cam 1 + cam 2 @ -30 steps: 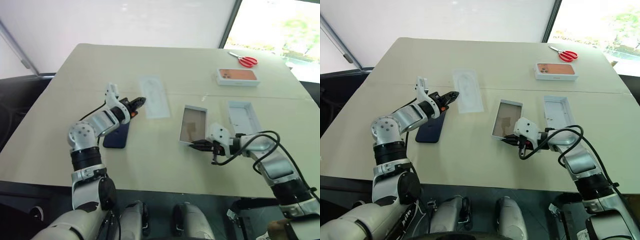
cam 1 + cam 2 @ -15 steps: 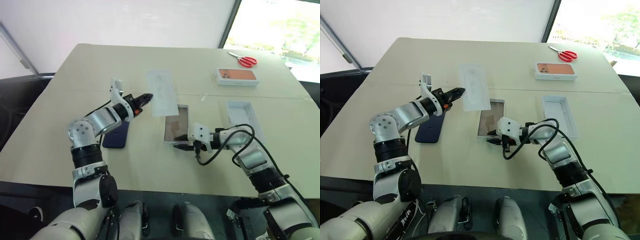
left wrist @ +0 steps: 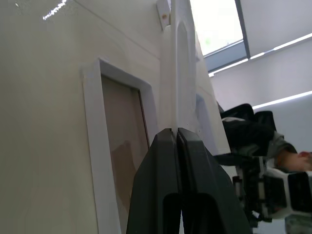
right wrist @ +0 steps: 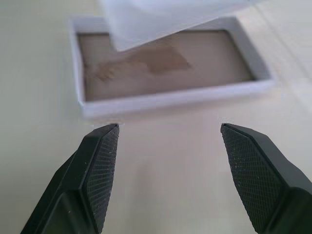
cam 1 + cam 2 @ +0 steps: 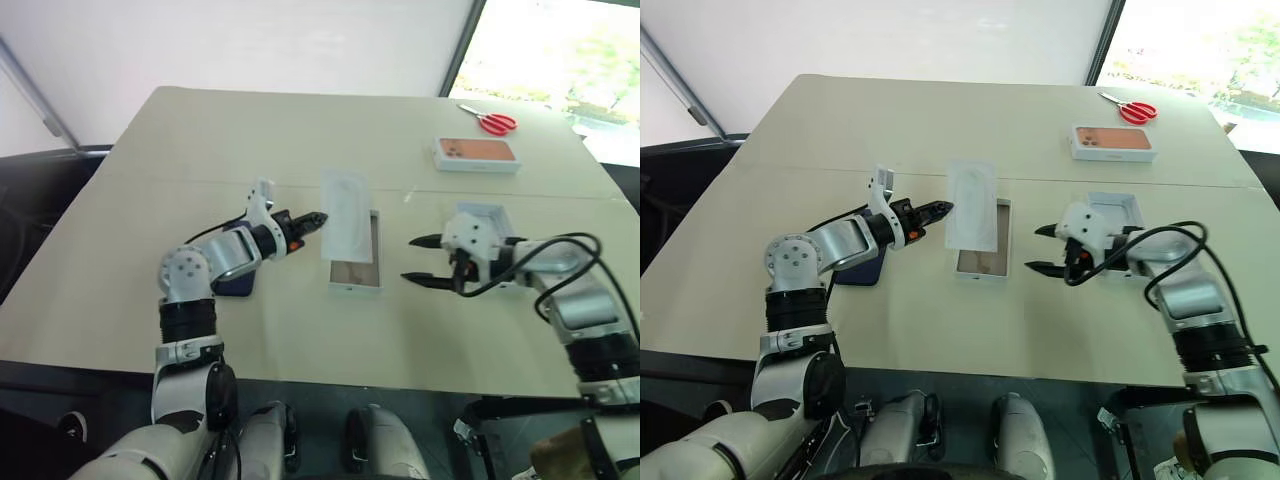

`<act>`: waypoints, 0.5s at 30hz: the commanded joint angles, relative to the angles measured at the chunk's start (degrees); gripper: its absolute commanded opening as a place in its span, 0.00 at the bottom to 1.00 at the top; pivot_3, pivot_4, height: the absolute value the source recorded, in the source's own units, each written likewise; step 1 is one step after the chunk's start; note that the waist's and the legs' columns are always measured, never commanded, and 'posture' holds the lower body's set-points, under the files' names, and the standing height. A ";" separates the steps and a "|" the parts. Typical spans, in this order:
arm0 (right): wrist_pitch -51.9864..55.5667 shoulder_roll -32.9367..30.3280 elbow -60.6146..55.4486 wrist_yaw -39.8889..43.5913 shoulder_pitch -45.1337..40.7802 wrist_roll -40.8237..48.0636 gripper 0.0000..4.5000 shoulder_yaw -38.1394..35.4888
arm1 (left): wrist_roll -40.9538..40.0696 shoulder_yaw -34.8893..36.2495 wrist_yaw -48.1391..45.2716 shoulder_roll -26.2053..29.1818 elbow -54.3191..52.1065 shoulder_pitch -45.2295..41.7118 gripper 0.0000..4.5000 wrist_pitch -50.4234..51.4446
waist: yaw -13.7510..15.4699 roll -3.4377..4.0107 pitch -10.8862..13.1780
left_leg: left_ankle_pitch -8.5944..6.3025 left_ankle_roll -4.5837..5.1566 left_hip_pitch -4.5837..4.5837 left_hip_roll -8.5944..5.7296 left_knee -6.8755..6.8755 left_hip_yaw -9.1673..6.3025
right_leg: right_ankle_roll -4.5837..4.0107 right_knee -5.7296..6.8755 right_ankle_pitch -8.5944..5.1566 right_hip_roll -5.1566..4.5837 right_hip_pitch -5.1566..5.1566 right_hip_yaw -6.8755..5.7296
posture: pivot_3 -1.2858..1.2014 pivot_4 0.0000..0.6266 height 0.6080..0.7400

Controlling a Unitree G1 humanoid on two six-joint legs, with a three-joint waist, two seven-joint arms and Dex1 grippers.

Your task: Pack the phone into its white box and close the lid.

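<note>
The white box (image 5: pixel 354 287), a shallow tray with a brownish floor, lies at mid-table. My left gripper (image 5: pixel 318 217) is shut on the edge of a thin white insert (image 5: pixel 346 212), holding it tilted over the box's far half. In the left wrist view the insert (image 3: pixel 177 68) rises edge-on from the shut fingers beside the box (image 3: pixel 93 146). The dark blue phone (image 5: pixel 236 284) lies flat, mostly hidden under my left forearm. My right gripper (image 5: pixel 410 259) stands open just right of the box, holding nothing. The lid (image 5: pixel 487 213) lies hollow side up behind that hand.
A white box with a pink-orange print (image 5: pixel 475 153) sits at the far right, and red scissors (image 5: pixel 489 122) lie beyond it. The table's near edge (image 5: pixel 330 370) runs well short of both hands.
My right gripper slid the white box leftward, let go, opened and drew back to the right. My left gripper carried the insert rightward until it hangs over the box.
</note>
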 commanded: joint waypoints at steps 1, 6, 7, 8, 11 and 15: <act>-2.54 0.60 1.01 -2.46 -0.12 -0.10 0.77 -2.03 | 2.23 -1.83 -1.71 -0.51 2.17 -1.55 0.00 -1.79 | -0.17 0.00 0.00 | 0.00 0.00 -0.01 0.00 0.00 0.00 | 0.00 0.01 0.00 0.00 -0.02 0.00 | 0.52 0.24 1.00; -2.19 2.96 0.09 -5.39 -0.25 1.26 0.77 -3.26 | 5.42 -4.96 -3.41 -1.17 4.27 -1.71 0.00 -2.37 | -0.04 0.00 0.00 | 0.01 0.00 -0.03 0.00 0.00 0.00 | 0.00 0.02 0.00 0.00 -0.04 0.00 | 0.52 0.24 1.00; -2.45 3.04 0.09 -5.69 -0.10 1.10 0.77 -3.25 | 5.38 -4.57 -2.87 -1.69 4.50 -1.62 0.00 -2.09 | 0.03 0.00 0.00 | 0.01 0.00 -0.04 -0.01 0.00 0.01 | 0.01 0.02 0.00 -0.01 -0.04 0.00 | 0.52 0.24 1.00; -2.71 3.06 0.21 -5.89 -0.02 0.98 0.77 -3.23 | 5.45 -4.44 -2.76 -1.95 4.49 -1.48 0.00 -1.92 | 0.26 0.00 0.00 | 0.01 0.00 -0.04 -0.02 0.00 0.00 | 0.01 0.01 0.00 -0.02 -0.04 0.00 | 0.52 0.24 1.00; -3.73 3.01 0.82 -6.48 -0.02 0.58 0.77 -3.01 | 6.02 -4.39 -3.19 -2.19 4.03 -1.23 0.00 -1.92 | 0.28 0.00 0.00 | 0.00 0.01 -0.06 -0.03 0.01 0.00 | 0.01 0.00 0.00 -0.04 -0.04 0.00 | 0.52 0.24 1.00; -4.29 3.83 1.59 -7.24 -1.04 0.86 0.79 -2.74 | 6.11 -3.85 -3.21 -2.31 4.28 -1.63 0.21 -1.02 | 0.21 0.00 0.00 | 0.01 0.00 -0.05 -0.01 0.01 0.00 | 0.01 0.01 0.00 -0.03 -0.04 0.00 | 0.52 0.24 1.00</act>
